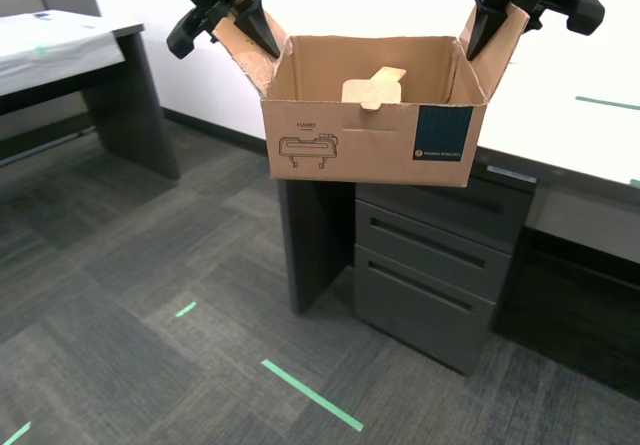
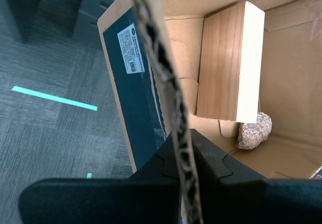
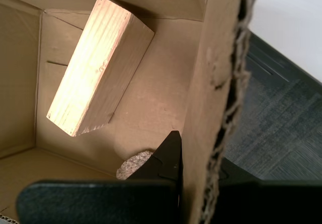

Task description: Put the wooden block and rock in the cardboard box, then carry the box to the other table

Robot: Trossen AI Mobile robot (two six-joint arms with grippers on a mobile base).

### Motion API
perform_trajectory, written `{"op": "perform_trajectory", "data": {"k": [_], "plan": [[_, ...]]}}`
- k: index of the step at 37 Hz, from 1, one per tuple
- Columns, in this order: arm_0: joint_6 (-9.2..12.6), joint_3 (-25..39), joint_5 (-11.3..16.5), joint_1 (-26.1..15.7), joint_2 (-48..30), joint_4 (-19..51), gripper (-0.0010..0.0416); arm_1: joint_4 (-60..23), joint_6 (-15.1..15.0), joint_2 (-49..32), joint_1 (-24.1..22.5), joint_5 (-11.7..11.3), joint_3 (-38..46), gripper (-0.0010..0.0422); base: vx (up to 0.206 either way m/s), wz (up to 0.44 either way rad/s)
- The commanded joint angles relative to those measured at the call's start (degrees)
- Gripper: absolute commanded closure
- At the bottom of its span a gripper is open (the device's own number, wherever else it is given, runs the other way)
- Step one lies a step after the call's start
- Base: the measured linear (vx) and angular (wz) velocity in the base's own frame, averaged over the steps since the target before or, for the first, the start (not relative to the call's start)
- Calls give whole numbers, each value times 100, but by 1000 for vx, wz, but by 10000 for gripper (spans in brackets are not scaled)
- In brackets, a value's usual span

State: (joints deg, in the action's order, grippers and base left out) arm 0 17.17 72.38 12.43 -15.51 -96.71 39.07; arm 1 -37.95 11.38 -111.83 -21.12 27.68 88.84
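I hold the cardboard box (image 1: 370, 145) up by its two side flaps, one in each gripper. My first gripper (image 1: 245, 35) is at the flap on the exterior view's left, and its dark fingers (image 3: 168, 156) are pressed tight against both faces of the corrugated edge. My second gripper (image 1: 490, 30) is at the flap on the exterior view's right, on the end nearest the dark green label (image 1: 443, 133), and its fingers (image 2: 211, 158) are clamped just as tightly on that flap's edge.

The box faces the exterior camera with its line drawing (image 1: 310, 150) and label in front. It hangs in front of a smooth pale tabletop (image 1: 560, 115) and above a grey drawer cabinet (image 1: 430, 265), with nothing visible under its base.

The wooden block (image 2: 226, 63) lies inside on the box floor, set at an angle to the walls. The rock (image 2: 254, 131) sits at one end of the block, with a clear gap between them. Through my first wrist view only a bit of the rock shows past my finger.

The other table (image 1: 50, 45), draped in wrinkled white cloth, stands well apart at the exterior view's upper left. Green tape strips (image 1: 310, 395) mark the grey carpet.
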Motion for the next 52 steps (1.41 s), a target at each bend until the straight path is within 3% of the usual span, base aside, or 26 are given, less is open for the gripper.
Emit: {"op": "perform_trajectory", "data": {"k": [1, 7, 19, 25, 33, 36, 40, 44, 49, 52], "plan": [[24, -2, 26, -4, 4, 15, 406, 61, -48, 11, 4, -55, 9, 413, -37, 201], [131, -2, 26, -15, 4, 37, 406, 37, -46, 11, 2, -24, 9, 413, -36, 199], [136, -2, 15, -33, 4, 160, 406, 391, -48, 11, 7, -35, 9, 413, -37, 198], [136, -2, 15, -35, 4, 168, 406, 538, -46, -2, 4, -584, 9, 413, -38, 208], [136, -2, 17, -42, 4, 179, 406, 511, 35, 0, 2, -570, 9, 413, -36, 218], [136, -2, 17, -46, 4, 179, 406, 505, 216, 0, 2, -363, 9, 413, -32, 227], [149, -2, 17, -48, 4, 212, 406, 407, 238, 0, 0, 120, 9, 413, -31, 216], [179, -2, 17, -55, 4, 219, 406, 177, 184, 0, -9, 459, 9, 413, -32, 214], [225, -4, 17, -111, 2, 216, 406, -13, -179, 0, -11, 470, 9, 413, -29, 215], [243, -4, 17, -166, 4, 214, 406, -17, -216, 0, -11, 479, 9, 412, -18, 198]]}}
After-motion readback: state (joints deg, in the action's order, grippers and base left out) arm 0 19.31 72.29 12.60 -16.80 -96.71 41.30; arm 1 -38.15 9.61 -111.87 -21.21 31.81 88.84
